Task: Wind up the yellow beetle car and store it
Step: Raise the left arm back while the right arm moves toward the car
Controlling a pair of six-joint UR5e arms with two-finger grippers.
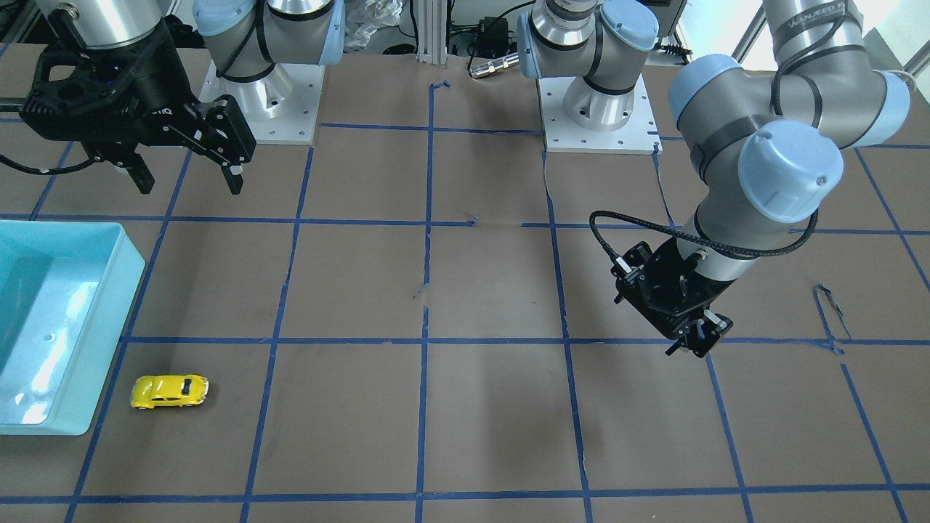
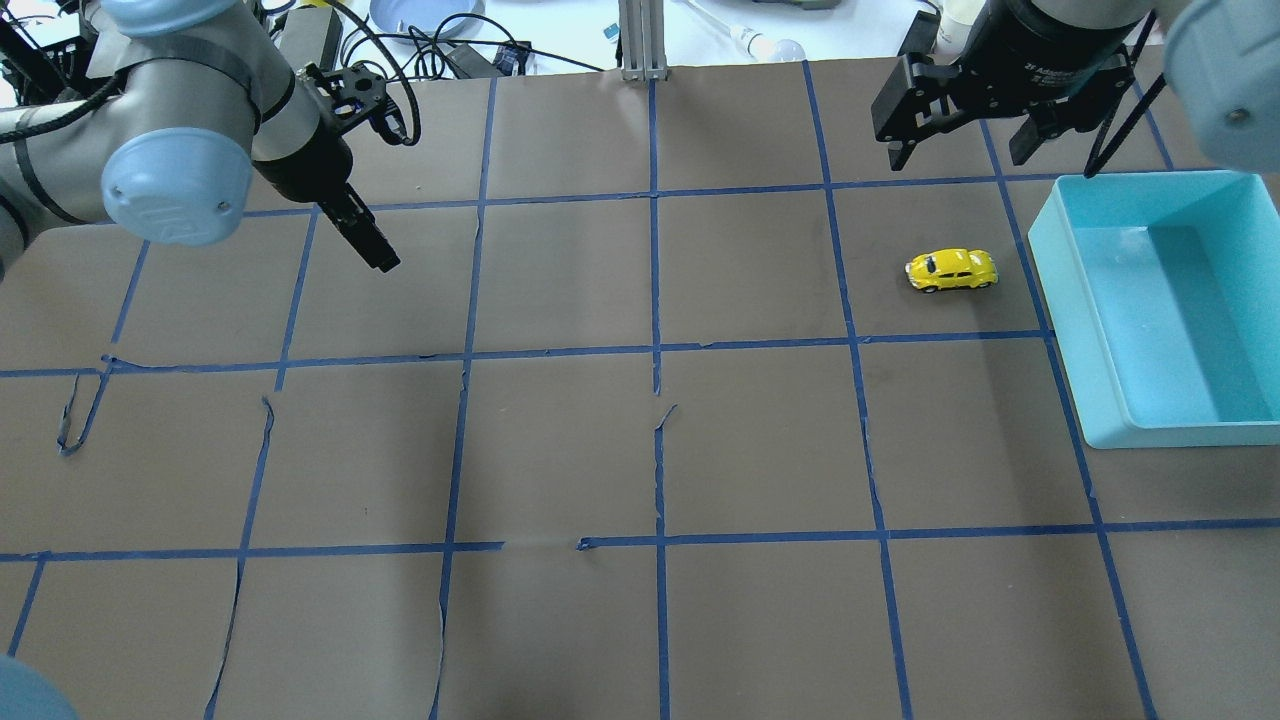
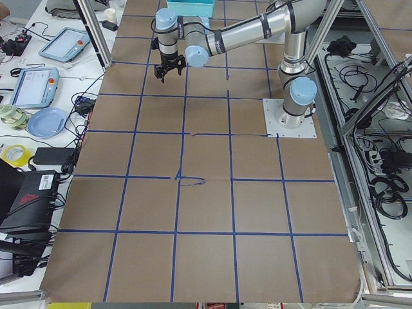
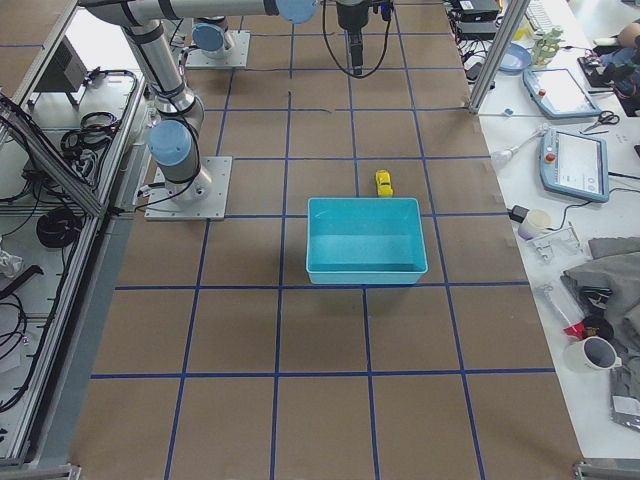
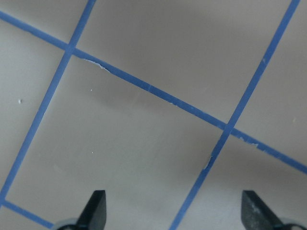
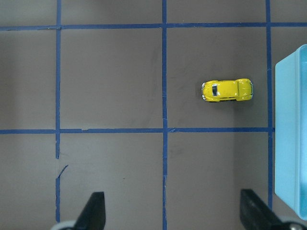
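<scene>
Your right end effector (image 2: 958,150) hangs well above the desk (image 2: 560,450) with its two fingers spread wide and nothing between them. In its wrist view both fingertips (image 6: 96,211) show at the bottom edge. The yellow beetle car (image 6: 227,90) lies clear of them, higher up in that view.

You will find the car (image 2: 952,270) upright on its wheels on the brown paper, inside one blue-taped square. It is just beside the long wall of the light-blue bin (image 2: 1050,250) but not touching it. The bin holds nothing that you can see.

Your left end effector (image 5: 175,211) is well apart from the car, on the other half of the desk. Its fingers are also spread wide over bare paper and tape lines, gripping nothing.
</scene>
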